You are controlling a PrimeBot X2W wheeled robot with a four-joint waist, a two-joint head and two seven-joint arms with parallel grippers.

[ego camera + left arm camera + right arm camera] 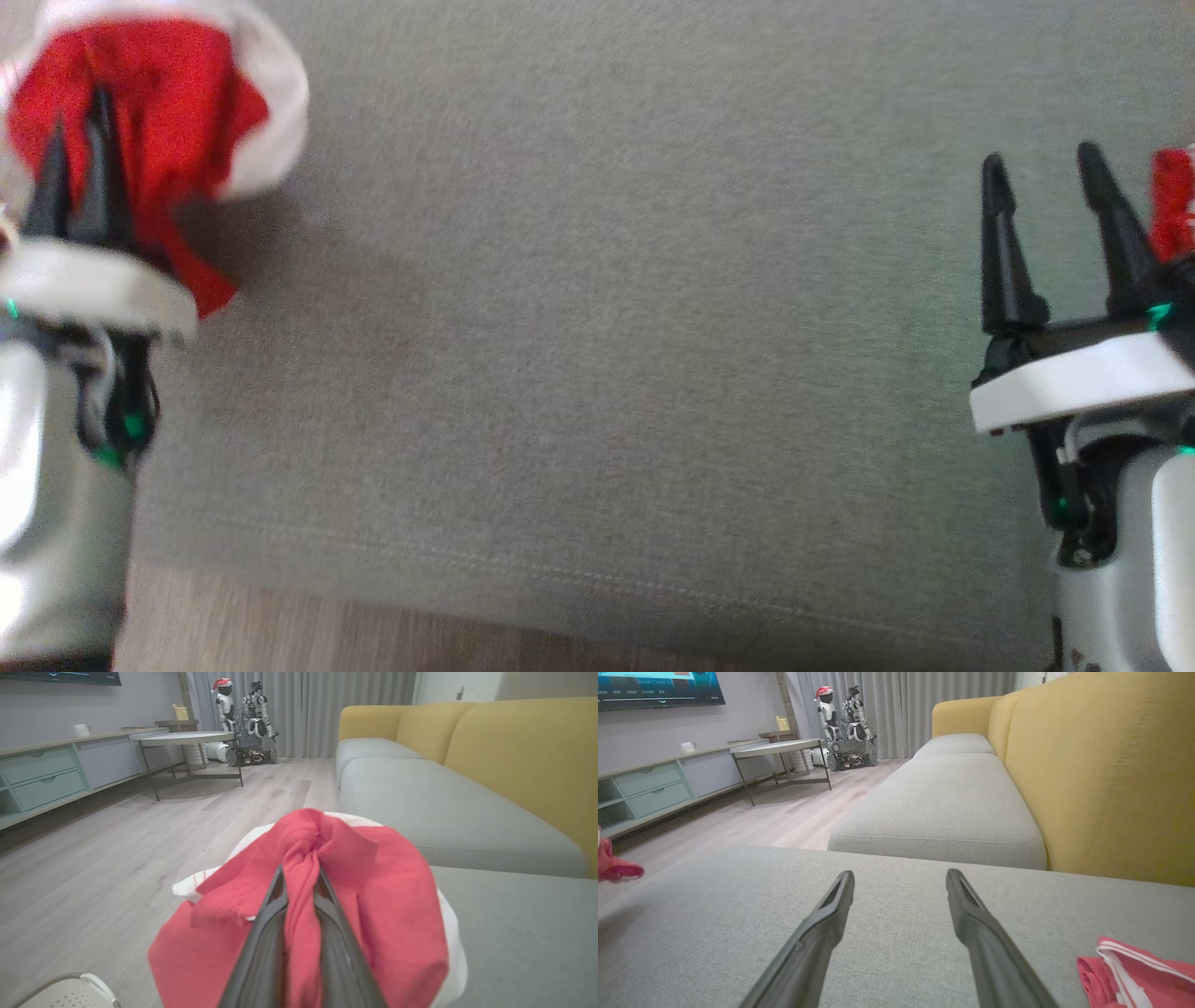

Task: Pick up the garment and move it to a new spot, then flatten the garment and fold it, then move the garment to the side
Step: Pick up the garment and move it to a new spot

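— So, which step is in hand now?
— I judge it is the first one, the picking up and moving. The left pincer is clamped on the garment. In the left wrist view a twist of red cloth is squeezed between its two fingers, and the rest swells out past their tips.
— And the other one?
— The right pincer has its fingers apart and holds nothing. It hangs low over the grey seat.
— Where is the garment exactly?
— It is in a bundle around and ahead of the left pincer's fingertips. It seems to be lifted off the seat, because a shadow lies beside it toward the right pincer, but I cannot tell this for sure.
— How does it look?
— Mostly red, with a white part wrapping the far side. It is soft and crumpled, with no clear shape, so I cannot say what kind of garment it is.
— What does the next move need?
— I think the left pincer should carry the bundle to the bare seat between the two pincers, lower it and let go. After that, both must find edges to spread it flat.
— Anything else?
— A small red cloth with a white stripe lies on the seat just to the right of the right pincer. Whether it belongs to the same garment, I cannot tell.
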